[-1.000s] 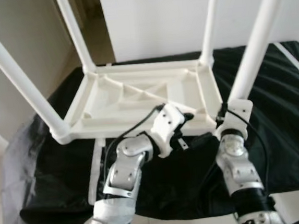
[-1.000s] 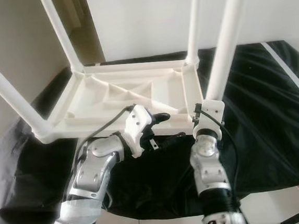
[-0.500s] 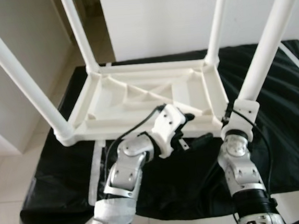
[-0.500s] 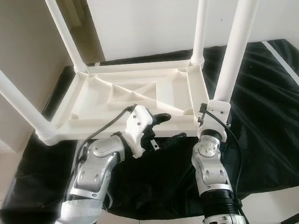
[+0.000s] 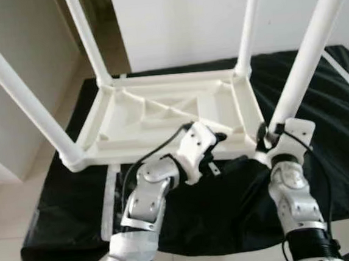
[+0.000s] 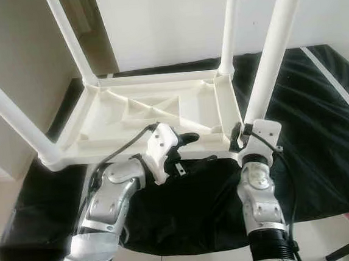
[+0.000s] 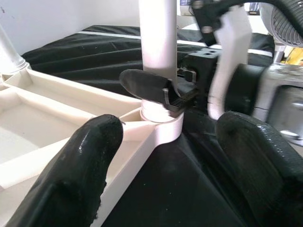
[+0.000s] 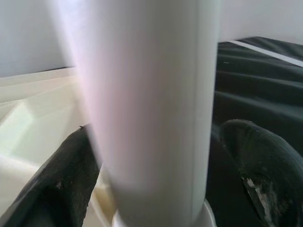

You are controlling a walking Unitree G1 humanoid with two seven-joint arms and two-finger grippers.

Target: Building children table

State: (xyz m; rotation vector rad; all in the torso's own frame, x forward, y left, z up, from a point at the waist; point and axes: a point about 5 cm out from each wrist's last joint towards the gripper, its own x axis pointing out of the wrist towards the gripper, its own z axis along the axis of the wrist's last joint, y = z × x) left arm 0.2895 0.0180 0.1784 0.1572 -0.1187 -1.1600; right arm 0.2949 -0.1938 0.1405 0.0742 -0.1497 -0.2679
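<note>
- While the white plastic children's table [image 5: 173, 115] lies upside down on the black cloth [image 5: 323, 154], all four round legs stand up out of its corner sockets, so I judge the step in hand to be seating the last leg.
- That near-right leg [image 5: 306, 58] stands at the table's corner closest to the robot's right arm; the right claw [image 7: 163, 90] sits around its base, one black finger [image 8: 61, 189] on each side of the tube, though whether the pads truly press it I cannot tell.
- The left claw [image 5: 222, 151] hovers just beside the same corner, its fingers [image 7: 71, 175] spread apart and holding nothing.
- The table's underside is smooth moulded plastic with raised ribs running diagonally across shallow compartments; the legs are plain glossy tubes.
- The cloth is soft, wrinkled and draped, so the frame may slide on it.
- Next, by my judgement, the leg needs a straight push down into its socket, with the left claw steadying the rim.
</note>
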